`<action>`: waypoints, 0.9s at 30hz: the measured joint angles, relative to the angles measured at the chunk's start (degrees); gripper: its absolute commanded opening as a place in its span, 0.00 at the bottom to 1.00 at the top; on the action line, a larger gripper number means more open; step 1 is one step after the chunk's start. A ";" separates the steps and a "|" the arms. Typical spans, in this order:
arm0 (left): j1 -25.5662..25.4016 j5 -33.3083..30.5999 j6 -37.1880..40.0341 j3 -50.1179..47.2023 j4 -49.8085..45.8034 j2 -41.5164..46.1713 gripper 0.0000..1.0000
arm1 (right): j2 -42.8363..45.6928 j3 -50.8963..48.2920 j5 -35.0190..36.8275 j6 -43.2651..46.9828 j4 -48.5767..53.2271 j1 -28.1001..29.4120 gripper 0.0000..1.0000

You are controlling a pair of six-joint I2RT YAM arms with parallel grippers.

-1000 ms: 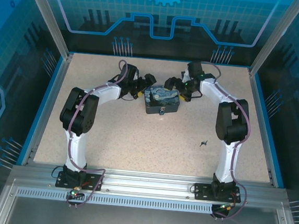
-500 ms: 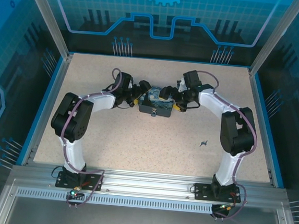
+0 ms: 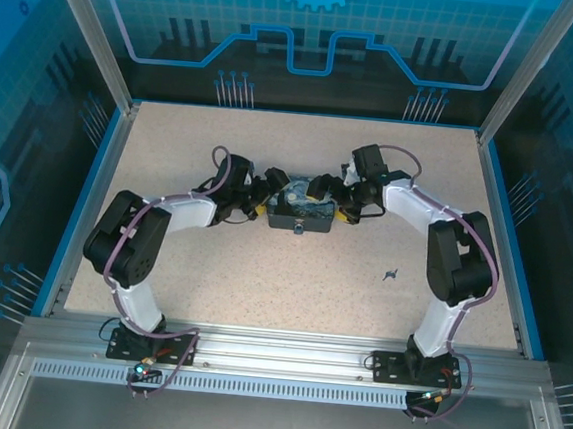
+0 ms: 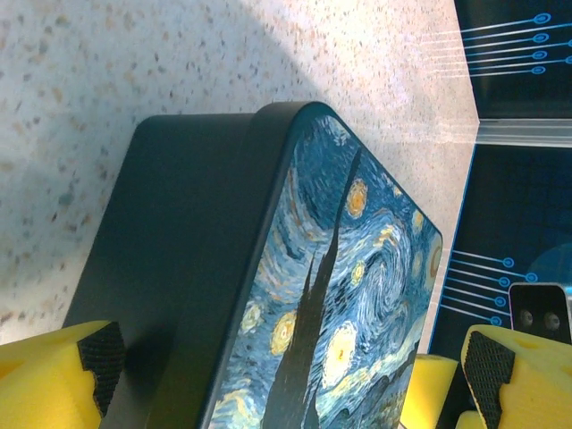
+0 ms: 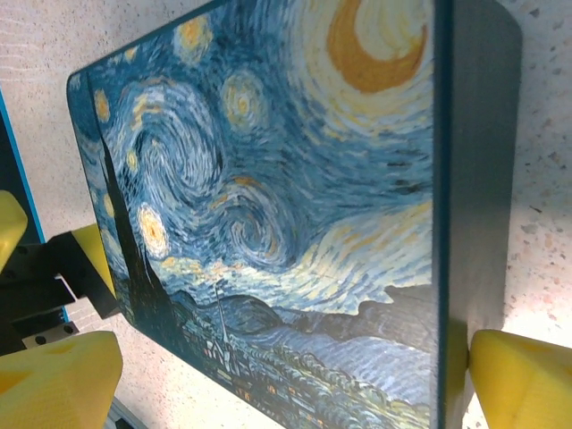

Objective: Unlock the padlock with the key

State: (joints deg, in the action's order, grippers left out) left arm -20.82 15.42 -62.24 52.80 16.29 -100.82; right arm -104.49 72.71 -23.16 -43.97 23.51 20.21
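The tiny silvery padlock (image 3: 297, 225) hangs on the near face of the dark-blue night-sky box (image 3: 300, 209) at mid-table. The small dark key (image 3: 392, 275) lies loose on the table to the right, apart from both arms. My left gripper (image 3: 268, 200) is at the box's left end and my right gripper (image 3: 330, 200) at its right end. In the left wrist view the left gripper (image 4: 286, 380) is open with the box (image 4: 268, 268) between its yellow fingers (image 4: 54, 380). The right gripper (image 5: 295, 380) is open too, straddling the box (image 5: 286, 197), one finger (image 5: 523, 380) against its side.
The speckled table (image 3: 260, 283) is ringed by a blue rim and metal posts. Glass walls (image 3: 312, 36) close off the back and sides. Free tabletop lies in front of the box and around the key.
Both arms have moved toward the near edge, still at the box ends. The box has slid a little toward the near edge and to the left. The key has not moved.
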 measured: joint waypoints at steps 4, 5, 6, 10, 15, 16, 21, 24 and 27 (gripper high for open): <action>-1.05 -0.57 -0.98 -2.97 1.11 1.90 0.99 | 1.66 -1.88 0.42 -0.04 -0.04 0.11 1.00; -1.27 -0.57 -1.11 -3.54 1.18 2.23 0.99 | 2.05 -2.40 0.42 -0.13 -0.11 0.13 1.00; -1.46 -0.59 -1.14 -3.96 1.22 2.40 0.99 | 2.38 -2.82 0.42 -0.22 -0.09 0.17 1.00; -1.64 -0.66 -1.14 -4.22 1.25 2.43 0.99 | 2.78 -3.41 0.48 -0.22 -0.17 0.42 1.00; -1.33 -0.81 -0.83 -4.22 1.16 2.43 0.99 | 3.02 -3.41 1.97 -0.20 0.48 0.48 1.00; -1.07 -0.81 -0.68 -4.22 1.11 2.45 0.99 | 3.28 -3.41 2.58 -0.20 0.98 0.48 1.00; 3.17 -0.85 1.81 -4.13 -1.22 5.07 0.99 | 8.44 -4.02 7.91 0.09 4.87 0.04 1.00; 6.05 -1.27 5.81 -2.19 -6.51 7.85 0.99 | 13.84 -5.81 9.88 0.48 6.10 -1.68 1.00; 6.62 -2.27 9.92 1.79 -11.89 10.29 0.99 | 17.79 -7.89 10.67 0.90 7.15 -4.63 1.00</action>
State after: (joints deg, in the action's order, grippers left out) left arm -14.20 13.15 -52.31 54.59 4.40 -90.52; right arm -86.70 64.82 -12.49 -43.07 30.65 15.57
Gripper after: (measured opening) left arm 0.990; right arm 0.997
